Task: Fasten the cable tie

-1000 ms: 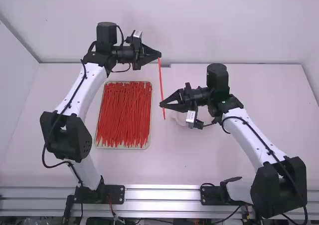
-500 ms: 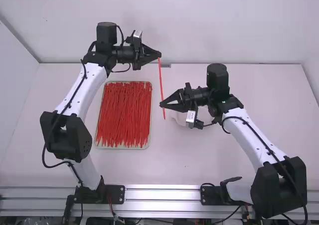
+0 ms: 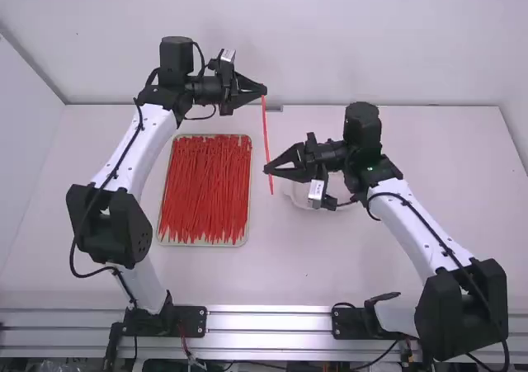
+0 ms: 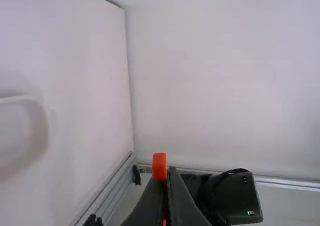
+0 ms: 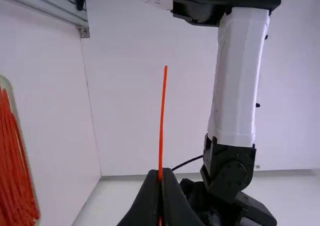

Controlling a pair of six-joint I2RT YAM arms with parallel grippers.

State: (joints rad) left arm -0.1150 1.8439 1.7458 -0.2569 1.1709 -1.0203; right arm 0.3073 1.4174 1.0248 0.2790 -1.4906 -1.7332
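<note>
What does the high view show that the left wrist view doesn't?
High view: the tray of spare ties, and the right gripper pinching the tie lower down. Left wrist view: the tie's end poking past the left gripper, seen close up. Both: the left gripper shut on the red tie.

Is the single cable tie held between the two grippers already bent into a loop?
No, the cable tie runs straight from the left gripper to the right gripper.

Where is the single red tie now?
In the high view the tie spans between the left gripper and the right gripper, just right of the tray.
</note>
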